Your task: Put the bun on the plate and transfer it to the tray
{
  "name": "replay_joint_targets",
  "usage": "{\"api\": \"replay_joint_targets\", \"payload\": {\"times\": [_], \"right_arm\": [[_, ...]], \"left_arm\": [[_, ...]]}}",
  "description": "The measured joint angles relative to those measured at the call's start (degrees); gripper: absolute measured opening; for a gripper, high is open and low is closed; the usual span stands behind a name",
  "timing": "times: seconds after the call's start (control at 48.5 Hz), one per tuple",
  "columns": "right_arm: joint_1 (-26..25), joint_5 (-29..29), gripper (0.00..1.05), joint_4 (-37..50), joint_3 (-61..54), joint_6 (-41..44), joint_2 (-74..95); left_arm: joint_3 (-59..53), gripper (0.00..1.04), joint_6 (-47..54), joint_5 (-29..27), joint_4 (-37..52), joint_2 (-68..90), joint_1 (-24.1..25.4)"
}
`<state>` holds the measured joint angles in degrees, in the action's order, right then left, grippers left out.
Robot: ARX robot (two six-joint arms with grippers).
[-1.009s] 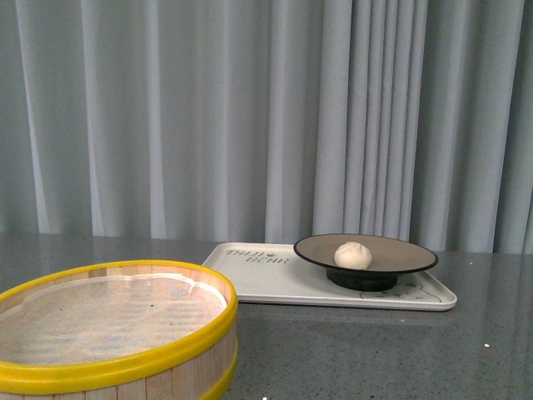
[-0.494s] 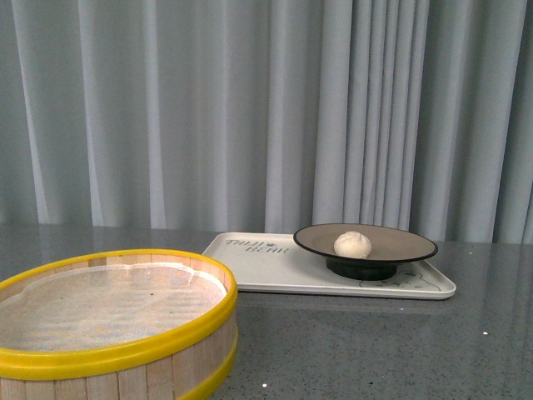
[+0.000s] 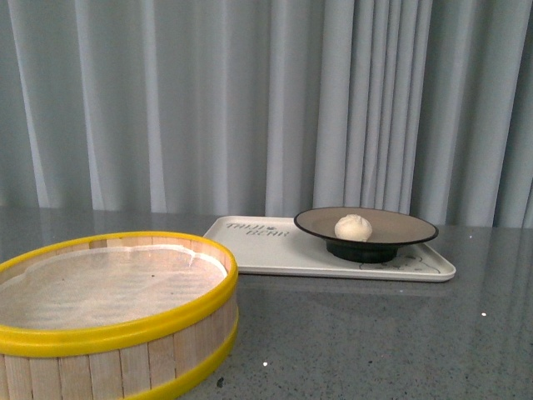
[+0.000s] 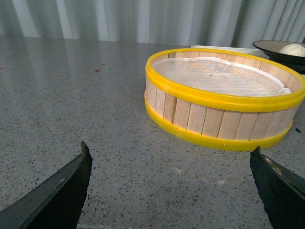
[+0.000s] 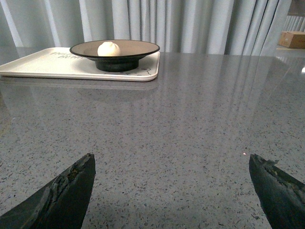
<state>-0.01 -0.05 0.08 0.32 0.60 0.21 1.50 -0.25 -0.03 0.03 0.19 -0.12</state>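
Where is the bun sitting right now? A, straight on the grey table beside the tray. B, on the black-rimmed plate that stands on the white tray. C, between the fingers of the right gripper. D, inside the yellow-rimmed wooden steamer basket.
B: the front view shows the bun resting on the plate, which stands on the tray; the steamer basket holds only its paper liner.

A wooden steamer basket [image 3: 108, 312] with yellow rims sits near left on the grey speckled table [image 3: 383, 333], lined with white paper [image 3: 104, 283]. Grey curtains [image 3: 250, 108] hang across the far side.
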Motion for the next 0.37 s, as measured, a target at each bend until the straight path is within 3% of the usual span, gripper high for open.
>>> {"api": "replay_joint_targets", "payload": {"times": [0.371], "right_arm": [[0.0, 0.0, 0.96, 0.0, 0.0, 0.0, 0.0]], "left_arm": [[0.0, 0.98, 0.0, 0.0, 0.0, 0.0, 0.0]]}}
